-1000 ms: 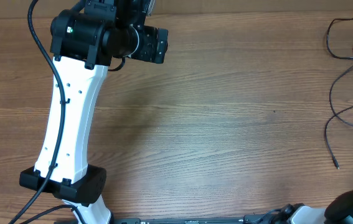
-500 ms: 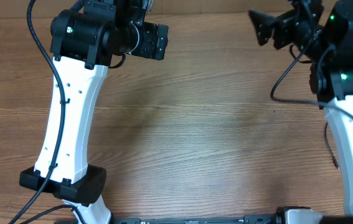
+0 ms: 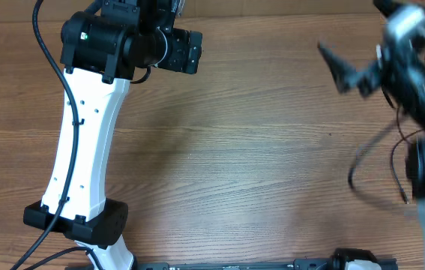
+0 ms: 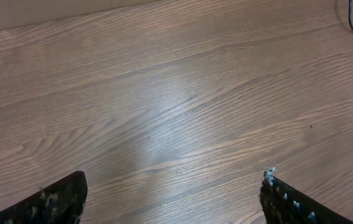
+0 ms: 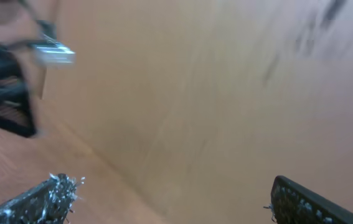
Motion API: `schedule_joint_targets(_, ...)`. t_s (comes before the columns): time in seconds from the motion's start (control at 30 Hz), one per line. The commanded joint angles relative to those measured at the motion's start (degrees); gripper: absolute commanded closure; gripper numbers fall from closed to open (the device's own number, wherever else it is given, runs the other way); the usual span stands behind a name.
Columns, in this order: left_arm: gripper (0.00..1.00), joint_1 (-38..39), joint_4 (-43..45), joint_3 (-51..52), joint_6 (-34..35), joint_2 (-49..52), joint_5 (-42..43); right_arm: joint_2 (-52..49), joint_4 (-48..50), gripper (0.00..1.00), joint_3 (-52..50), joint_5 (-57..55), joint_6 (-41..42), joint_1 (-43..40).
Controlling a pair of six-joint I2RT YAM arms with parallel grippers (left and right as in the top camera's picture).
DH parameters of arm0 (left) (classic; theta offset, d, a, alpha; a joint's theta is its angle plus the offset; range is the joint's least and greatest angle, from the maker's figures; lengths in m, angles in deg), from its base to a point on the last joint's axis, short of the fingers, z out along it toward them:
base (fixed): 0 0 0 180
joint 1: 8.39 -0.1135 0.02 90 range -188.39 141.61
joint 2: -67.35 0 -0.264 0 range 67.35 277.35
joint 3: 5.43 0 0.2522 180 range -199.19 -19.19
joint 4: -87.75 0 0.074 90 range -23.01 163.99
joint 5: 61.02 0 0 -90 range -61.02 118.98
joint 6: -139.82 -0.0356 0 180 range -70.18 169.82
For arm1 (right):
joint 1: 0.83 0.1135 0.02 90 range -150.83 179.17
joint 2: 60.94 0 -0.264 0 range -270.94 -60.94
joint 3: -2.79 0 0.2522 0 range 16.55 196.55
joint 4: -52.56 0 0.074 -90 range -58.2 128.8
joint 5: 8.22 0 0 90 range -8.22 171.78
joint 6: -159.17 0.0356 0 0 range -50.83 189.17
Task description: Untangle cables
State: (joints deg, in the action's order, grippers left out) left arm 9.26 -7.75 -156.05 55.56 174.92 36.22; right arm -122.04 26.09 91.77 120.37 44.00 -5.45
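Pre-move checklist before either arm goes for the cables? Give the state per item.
1. Left gripper open and empty: ok.
2. Right gripper open and empty: ok.
3. Right arm sharp enough to place: not ok, blurred overhead and in its wrist view.
4. Cables located: ok, at the right edge of the table.
5. Tangle layout readable: cannot tell, the right arm covers much of it overhead.
6. Left arm apart from the cables: ok, it stands on the far left side.
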Motion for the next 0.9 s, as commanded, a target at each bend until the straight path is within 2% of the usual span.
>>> schedule_joint_targets(0.0,0.12,0.4,-0.3,-0.1,-1.1,0.0,-0.4,8.5,1.4,0.0,-5.3,0.9,-2.8,0.0)
schedule_joint_targets(0.1,0.12,0.4,-0.2,-0.1,-1.1,0.0,-0.3,14.3,-4.0,0.0,-11.6,-0.3,1.3,-1.5)
schedule_joint_targets(0.17,0.11,0.4,0.0,-0.1,-1.1,0.0,-0.3,16.7,-1.3,0.0,-18.3,0.0,1.9,-2.6)
schedule_joint_targets(0.23,0.11,0.4,0.1,-0.1,-1.1,0.0,-0.2,19.2,9.0,0.0,-27.8,0.1,7.2,-4.4)
schedule_joint_targets(0.27,0.12,0.4,-0.7,-0.1,-1.0,0.0,-0.2,21.7,23.3,0.0,-37.8,0.6,14.6,-7.0)
schedule_joint_targets(0.43,0.12,0.4,-3.1,-0.1,-1.1,0.0,-0.2,24.2,52.2,0.0,-55.9,0.7,28.3,-11.1)
schedule_joint_targets(0.53,0.12,0.4,-3.0,-0.1,-1.0,0.0,-0.2,24.2,63.2,0.0,-63.2,0.7,31.2,-11.3)
schedule_joint_targets(0.67,0.12,0.4,-3.2,-0.1,-1.1,0.0,-0.4,24.4,63.5,0.0,-67.4,-1.6,31.1,-7.7)
schedule_joint_targets(0.87,0.12,0.4,-2.8,-0.1,-1.0,0.0,-0.3,28.3,63.4,0.0,-67.9,-8.9,28.1,2.6)
